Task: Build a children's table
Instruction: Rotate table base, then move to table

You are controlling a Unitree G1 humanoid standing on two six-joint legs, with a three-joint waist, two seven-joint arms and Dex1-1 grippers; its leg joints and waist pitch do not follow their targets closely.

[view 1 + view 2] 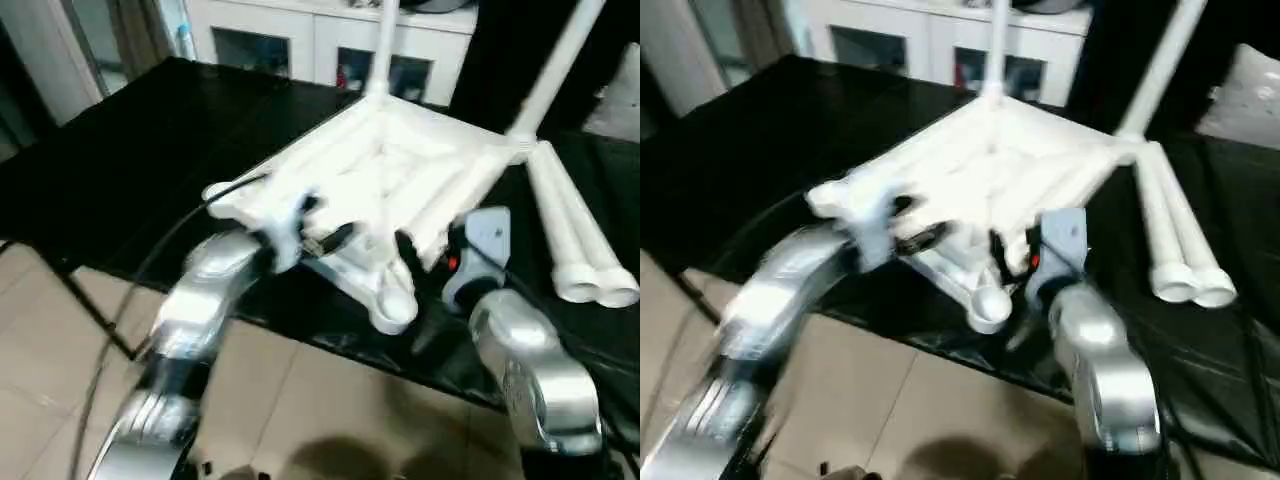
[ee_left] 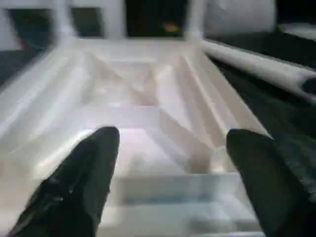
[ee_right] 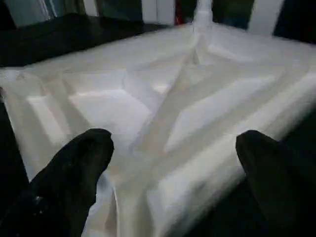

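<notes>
The top [image 1: 370, 170] lies upside down on the black table [image 1: 120, 150], ribs up, its near corner just short of the table's front edge. Two legs already stand in the far sockets: one [image 1: 385, 45] at the far corner, another [image 1: 560, 65] leaning up at the right. Two spare legs [image 1: 575, 235] lie side by side on the table just right of the top. So I'd say the job is about half done, and the step in hand is getting hold of the top to steady or turn it before the next leg goes in.

Both silver forearms reach forward from below. The left gripper [image 2: 168, 173] is at the top's near-left edge, its fingers [image 2: 81, 177] spread wide with ribbed plastic between them, not closed on anything. The right gripper [image 3: 173, 173] hovers at the near-right edge, fingers [image 3: 74, 173] also wide apart over the ribs.

Next, I'd guess one gripper has to swing right to a spare leg while the other pins the top; the near socket [image 1: 393, 312] sits close to the edge, so a push there could nudge the top over it.
</notes>
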